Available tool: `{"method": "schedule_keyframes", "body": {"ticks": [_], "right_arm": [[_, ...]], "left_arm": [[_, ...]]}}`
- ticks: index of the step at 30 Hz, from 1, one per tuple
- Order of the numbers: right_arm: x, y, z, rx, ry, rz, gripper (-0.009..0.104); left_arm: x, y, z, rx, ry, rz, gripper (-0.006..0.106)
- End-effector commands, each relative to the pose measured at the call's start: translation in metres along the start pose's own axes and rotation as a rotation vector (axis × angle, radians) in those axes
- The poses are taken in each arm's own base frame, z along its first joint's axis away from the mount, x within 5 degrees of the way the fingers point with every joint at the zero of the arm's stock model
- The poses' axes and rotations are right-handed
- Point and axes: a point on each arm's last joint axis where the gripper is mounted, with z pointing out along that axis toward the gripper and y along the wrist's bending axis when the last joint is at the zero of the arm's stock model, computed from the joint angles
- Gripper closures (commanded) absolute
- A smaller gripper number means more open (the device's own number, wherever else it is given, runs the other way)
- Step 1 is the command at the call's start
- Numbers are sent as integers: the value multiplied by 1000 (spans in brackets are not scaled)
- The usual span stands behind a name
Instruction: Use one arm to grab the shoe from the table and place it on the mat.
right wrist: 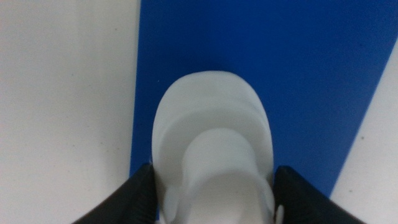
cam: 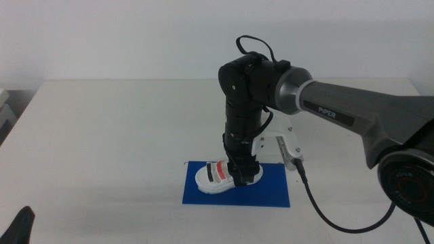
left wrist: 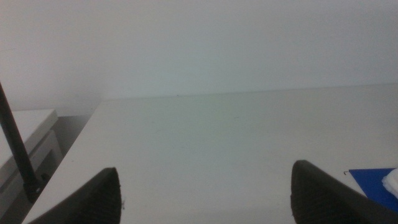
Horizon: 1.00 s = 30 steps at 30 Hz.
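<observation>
Shoe (cam: 218,176) lies on the mat (cam: 271,193), toward the mat's left half in the middle view, its white sole resting on the blue surface and its black and red straps facing up; the mat sits flat on the table (cam: 102,135), near the front edge, with white tabletop showing on all sides of it; the right arm (cam: 271,85) comes in from the right, bends at a dark elbow marked "PIPER" and drops almost straight down over the shoe, a black cable trailing from it across the table; the right gripper (cam: 243,177) is down at the shoe's heel end, and in the right wrist view its two dark jaws stand on either side of the shoe (right wrist: 211,149), pressed against the white sides, so the fingers are pinching the shoe between them; that view also shows the rounded heel end, with the mat (right wrist: 311,74) under it and the table (right wrist: 62,93) beyond the mat's edges; the left gripper (cam: 19,227) waits at the bottom left corner of the middle view, well apart from the mat; in the left wrist view its jaws are spread wide with bare table (left wrist: 217,143) between them, and a corner of the mat (left wrist: 376,180) shows just beside one jaw
</observation>
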Motion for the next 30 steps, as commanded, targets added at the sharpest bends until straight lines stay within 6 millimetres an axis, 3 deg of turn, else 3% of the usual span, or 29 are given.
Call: {"method": "schedule_keyframes", "body": {"ticks": [1,12,15,16,18,21,25,30], "right_arm": [[-8,-6,-45,-23,6,6,99],[-11,-5,-38,-18,-25,0,99],[-13,-4,-37,-22,-36,-1,90],[-12,-4,-37,-21,-34,0,87],[-12,-4,-37,-17,-27,2,43],[-11,-5,-37,-11,-19,5,26],[-11,-5,-37,-11,-18,4,13],[-8,-7,-47,-15,21,9,13]], "left_arm": [[-6,0,-1,-1,-88,-14,7],[-6,0,-1,-1,-88,-14,7],[-6,0,-1,-1,-88,-14,7],[-6,0,-1,-1,-88,-14,7],[-6,0,-1,-1,-88,-14,7],[-6,0,-1,-1,-88,-14,7],[-6,0,-1,-1,-88,-14,7],[-6,0,-1,-1,-88,-14,7]]}}
